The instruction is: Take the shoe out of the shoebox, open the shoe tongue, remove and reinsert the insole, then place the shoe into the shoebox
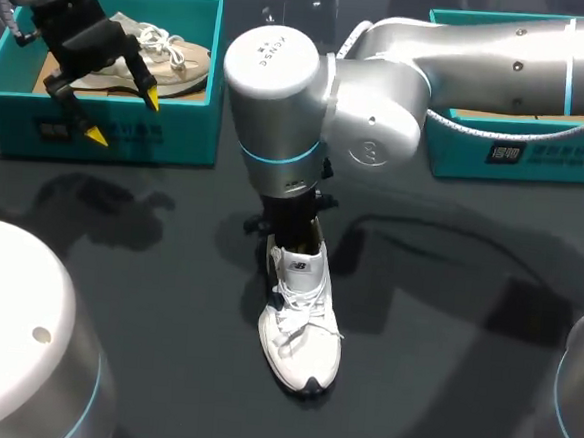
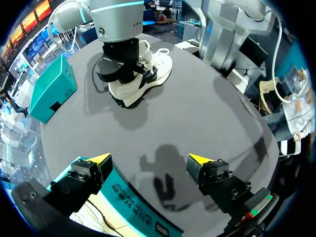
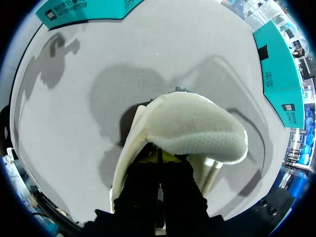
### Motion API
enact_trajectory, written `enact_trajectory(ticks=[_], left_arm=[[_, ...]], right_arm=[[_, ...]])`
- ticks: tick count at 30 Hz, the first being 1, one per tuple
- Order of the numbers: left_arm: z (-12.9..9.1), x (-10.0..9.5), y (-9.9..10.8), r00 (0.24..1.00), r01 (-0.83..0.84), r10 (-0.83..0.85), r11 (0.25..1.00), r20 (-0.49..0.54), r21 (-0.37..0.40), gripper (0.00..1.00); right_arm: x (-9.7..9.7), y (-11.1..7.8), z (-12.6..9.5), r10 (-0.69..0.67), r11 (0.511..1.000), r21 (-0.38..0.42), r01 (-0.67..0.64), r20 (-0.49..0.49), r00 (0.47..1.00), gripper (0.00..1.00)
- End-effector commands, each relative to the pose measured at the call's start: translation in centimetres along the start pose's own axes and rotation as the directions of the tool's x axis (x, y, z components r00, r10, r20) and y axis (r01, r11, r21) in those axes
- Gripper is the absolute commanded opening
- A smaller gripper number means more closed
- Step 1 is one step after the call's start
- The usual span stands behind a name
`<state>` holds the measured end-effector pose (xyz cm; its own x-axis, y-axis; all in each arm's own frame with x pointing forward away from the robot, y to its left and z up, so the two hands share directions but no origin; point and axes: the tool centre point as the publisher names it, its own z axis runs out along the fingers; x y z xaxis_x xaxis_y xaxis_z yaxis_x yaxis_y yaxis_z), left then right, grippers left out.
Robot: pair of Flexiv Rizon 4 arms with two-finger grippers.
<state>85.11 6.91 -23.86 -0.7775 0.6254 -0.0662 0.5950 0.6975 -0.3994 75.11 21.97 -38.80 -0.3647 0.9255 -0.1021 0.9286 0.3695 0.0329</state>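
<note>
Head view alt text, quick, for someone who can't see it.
Right gripper is down at the collar of a white shoe on the table. Left gripper hangs open over the left shoebox, which holds a beige shoe. Another shoebox stands back right.

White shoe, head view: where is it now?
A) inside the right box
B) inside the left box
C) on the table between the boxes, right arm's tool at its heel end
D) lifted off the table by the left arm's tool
C: the white shoe stands on the dark table, outside both boxes, with the right tool down at its heel opening. The left box holds a different, beige shoe.
</note>
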Motion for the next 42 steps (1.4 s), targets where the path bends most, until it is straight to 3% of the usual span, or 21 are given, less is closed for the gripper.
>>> enact_trajectory(ticks=[1,6,18,42], left_arm=[[0.0,0.1,0.0,1.000,-0.001,0.001,1.000,0.000,-0.003,1.00],[0.0,0.1,0.0,1.000,-0.001,0.001,1.000,0.000,-0.003,1.00],[0.0,0.1,0.0,1.000,-0.001,0.001,1.000,0.000,-0.003,1.00],[0.0,0.1,0.0,1.000,-0.001,0.001,1.000,0.000,-0.003,1.00]], right_arm=[[-0.7,0.3,-1.6,-0.026,0.999,0.020,0.028,-0.068,0.997,0.00],[-0.5,0.3,-2.2,-0.005,0.999,0.031,0.010,-0.163,0.987,0.00],[0.2,-1.5,-3.5,0.026,0.995,0.098,-0.004,-0.220,0.975,0.00],[1.5,-4.5,-5.2,0.097,0.984,0.166,-0.071,-0.151,0.984,0.42]])
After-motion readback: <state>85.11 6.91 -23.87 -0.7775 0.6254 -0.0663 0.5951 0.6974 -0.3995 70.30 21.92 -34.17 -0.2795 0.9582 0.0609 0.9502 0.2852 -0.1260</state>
